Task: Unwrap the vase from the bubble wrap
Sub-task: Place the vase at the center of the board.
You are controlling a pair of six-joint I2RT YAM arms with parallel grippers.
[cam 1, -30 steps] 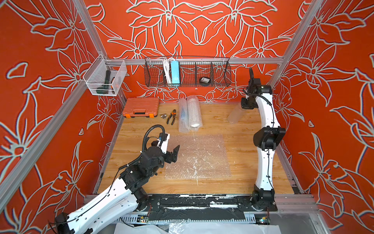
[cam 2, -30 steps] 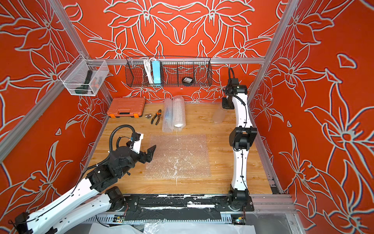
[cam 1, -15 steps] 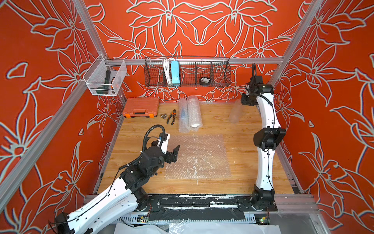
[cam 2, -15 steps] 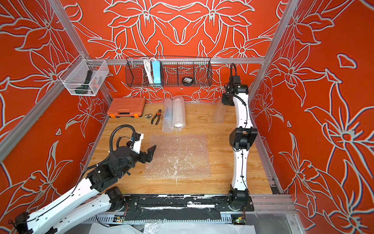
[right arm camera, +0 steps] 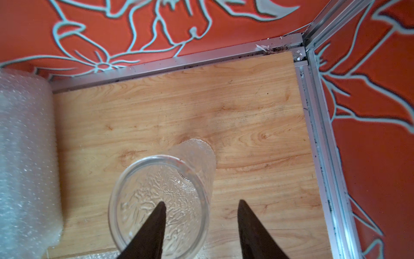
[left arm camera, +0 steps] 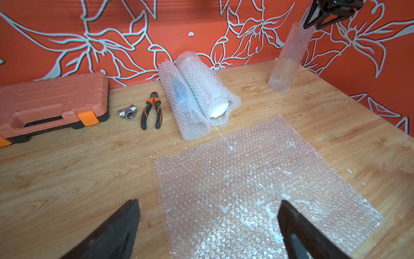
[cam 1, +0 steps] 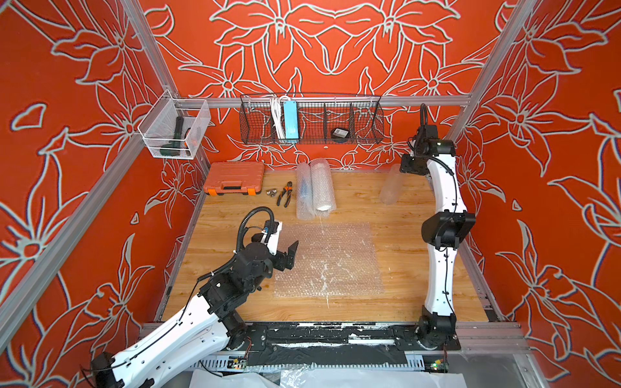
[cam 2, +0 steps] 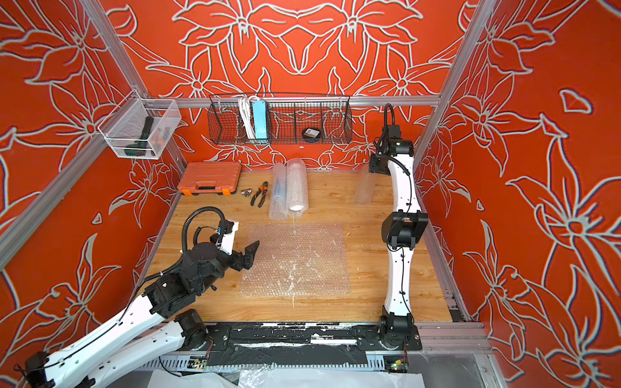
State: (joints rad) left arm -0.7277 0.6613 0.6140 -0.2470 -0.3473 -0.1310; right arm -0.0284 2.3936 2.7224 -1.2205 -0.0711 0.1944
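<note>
- In both top views, a clear textured glass vase [cam 1: 390, 184] stands bare and upright near the far right corner of the wooden bench [cam 1: 403, 268]. It is tall and narrow, so a sideways nudge at the top would probably tip it. The right gripper [cam 1: 408, 166] hangs at the vase's mouth, too small here to read its jaws. The flat bubble wrap sheet [cam 1: 327, 258] lies spread at the bench's middle, well apart from the vase. The left gripper [cam 2: 248, 252] hovers over the sheet's left edge, spread wide and holding nothing
- Left wrist view: if the left gripper [left arm camera: 208, 203] dropped and dragged, it could bunch the bubble wrap sheet [left arm camera: 257, 170]. Its two dark fingers stand far apart with only the sheet below them; contact cannot be told. Two rolled bubble wrap tubes [left arm camera: 195, 94] lie by the far edge. At the far right corner, the right gripper [left arm camera: 318, 22] sits on the rim of the vase [left arm camera: 289, 58]
- Right wrist view, looking down into the vase [right arm camera: 156, 186]: the main risk is here. One finger reaches inside the mouth, so a slanted lift could hook the rim and topple the glass. The right gripper [right arm camera: 200, 201] is partly open. Its other finger is outside, and the glass wall stands between them, seemingly not pinched
</note>
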